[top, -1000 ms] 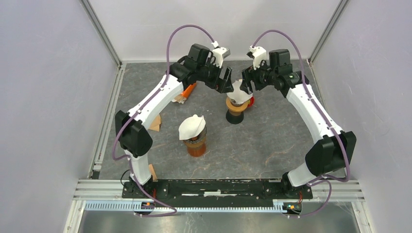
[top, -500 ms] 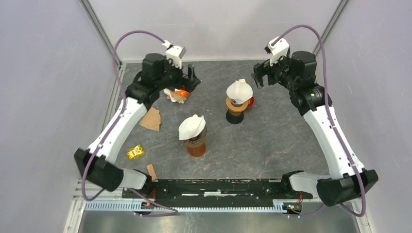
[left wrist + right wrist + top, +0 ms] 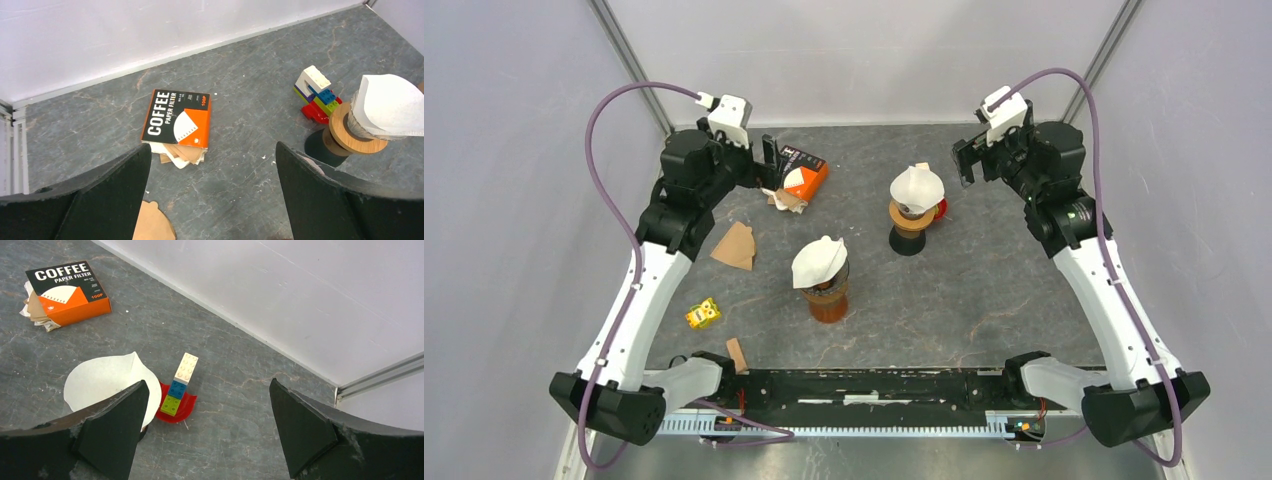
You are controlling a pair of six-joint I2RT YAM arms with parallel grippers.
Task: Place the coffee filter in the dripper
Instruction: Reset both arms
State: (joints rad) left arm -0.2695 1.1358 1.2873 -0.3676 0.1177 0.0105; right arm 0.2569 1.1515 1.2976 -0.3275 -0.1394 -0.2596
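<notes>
While left hand (image 3: 771,166) and right hand (image 3: 965,161) gape wide, dripper (image 3: 911,218) stands between.

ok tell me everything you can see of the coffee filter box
The coffee filter box is a flat cardboard pack, black across one part and orange across the rest, printed COFFEE PAPER FILTER in white, with 100P and a picture of a white filter. It lies flat, printed face up, on the grey table near the back wall on the left side. Crumpled brown and white filter papers spill from its near end, touching it. Nothing else touches it.
</notes>
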